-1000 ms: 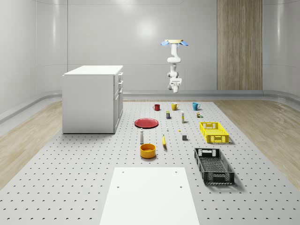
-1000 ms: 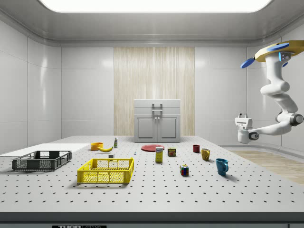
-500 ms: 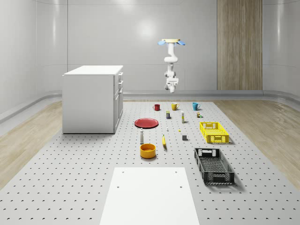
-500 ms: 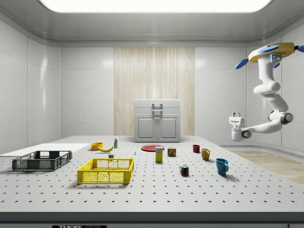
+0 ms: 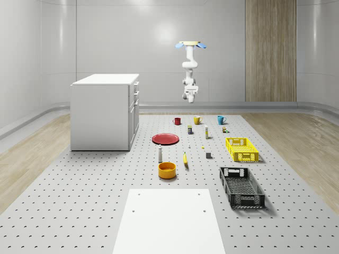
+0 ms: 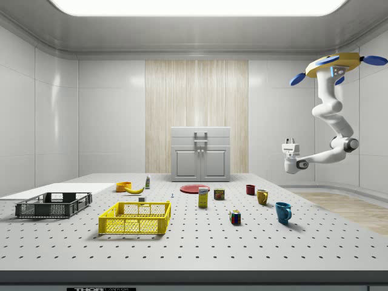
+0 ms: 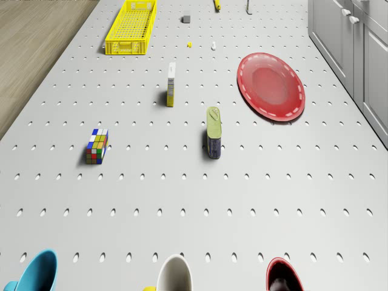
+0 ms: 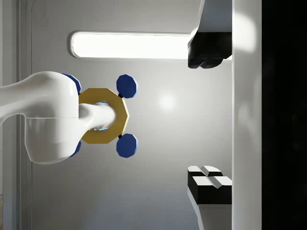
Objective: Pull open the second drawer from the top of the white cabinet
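Since a second ago the drone (image 6: 332, 63) has drifted toward the side view's left and the gripper (image 6: 291, 143) has moved along with it, its fingers still pointing at the ceiling. It hovers high in the air beyond the far end of the table (image 5: 79, 201), roughly above the row of mugs (image 5: 197, 120). In the wrist view the fingertips (image 8: 209, 182) stand wide apart with nothing between them, and past them the drone's yellow body and blue rotors show against the ceiling light. Well away from the jaws and lower down stands the cabinet (image 5: 103, 111), white and boxy, resting on the table. Its front carries a stack of drawers with small handles (image 6: 200, 140); all sit flush and shut. Below the jaws lie a red plate (image 7: 270, 86) and a can (image 7: 213, 131).
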Motion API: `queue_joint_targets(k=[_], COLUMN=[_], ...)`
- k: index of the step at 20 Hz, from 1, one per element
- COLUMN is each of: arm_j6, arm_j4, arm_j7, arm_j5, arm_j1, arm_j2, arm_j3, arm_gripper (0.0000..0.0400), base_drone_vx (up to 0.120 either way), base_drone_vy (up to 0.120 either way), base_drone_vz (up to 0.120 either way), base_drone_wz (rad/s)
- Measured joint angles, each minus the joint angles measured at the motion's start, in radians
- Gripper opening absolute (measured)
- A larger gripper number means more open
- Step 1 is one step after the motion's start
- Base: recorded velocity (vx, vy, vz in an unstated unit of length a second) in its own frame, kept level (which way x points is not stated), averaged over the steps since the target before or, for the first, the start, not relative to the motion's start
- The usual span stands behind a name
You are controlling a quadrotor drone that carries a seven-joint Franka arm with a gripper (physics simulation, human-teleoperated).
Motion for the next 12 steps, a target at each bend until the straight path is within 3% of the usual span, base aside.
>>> queue_joint_targets(k=[4, 12], arm_j6=[0.003, 0.009], arm_j4=[-0.002, -0.006], arm_j7=[0.0, 0.0], arm_j5=[0.0, 0.001], arm_j1=[0.0, -0.001], arm_j2=[-0.002, -0.006], arm_j3=[0.0, 0.0], arm_gripper=[0.03, 0.03], base_drone_vx=[0.12, 0.12], base_drone_vy=[-0.12, -0.12], base_drone_vz=[0.1, 0.0], base_drone_wz=[0.0, 0.0])
